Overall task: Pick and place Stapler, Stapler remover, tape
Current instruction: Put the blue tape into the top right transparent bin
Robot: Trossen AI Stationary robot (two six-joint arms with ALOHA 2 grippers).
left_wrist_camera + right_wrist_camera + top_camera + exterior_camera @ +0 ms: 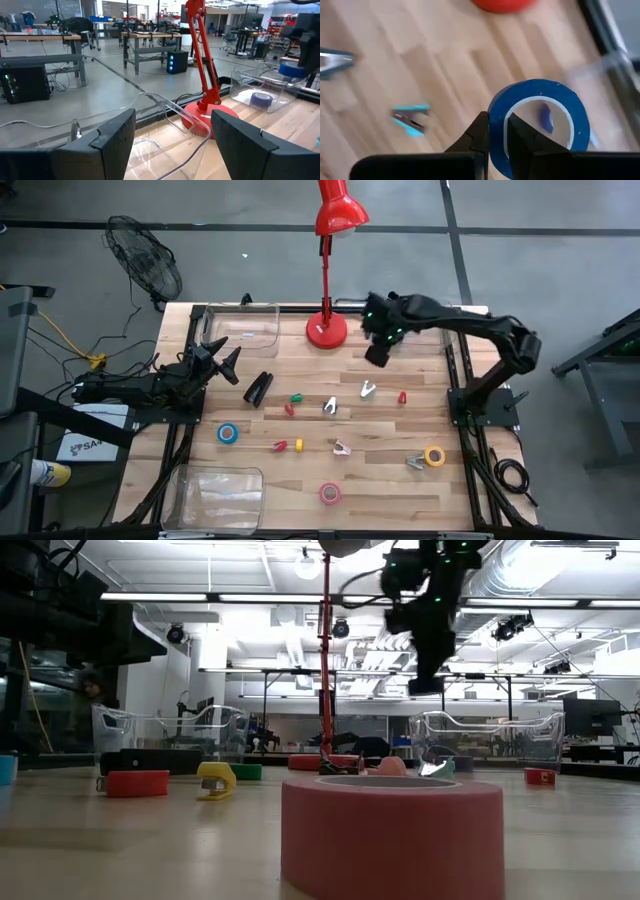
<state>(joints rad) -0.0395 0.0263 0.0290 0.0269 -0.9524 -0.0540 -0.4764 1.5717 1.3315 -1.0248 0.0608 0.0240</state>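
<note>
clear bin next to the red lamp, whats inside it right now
In the left wrist view, one purple tape roll lies inside the clear bin. From above, the right arm covers most of that bin, so anything else inside stays hidden.

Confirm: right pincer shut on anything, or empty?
Shut on the blue ring-shaped tape roll: the right pincer pinches the roll's wall between its fingers, lifted above the wooden table.

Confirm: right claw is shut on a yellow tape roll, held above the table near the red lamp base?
Not yellow. The right claw is shut on a blue ring-shaped tape roll, as the right wrist view shows. It is above the table by the red round lamp base.
</note>
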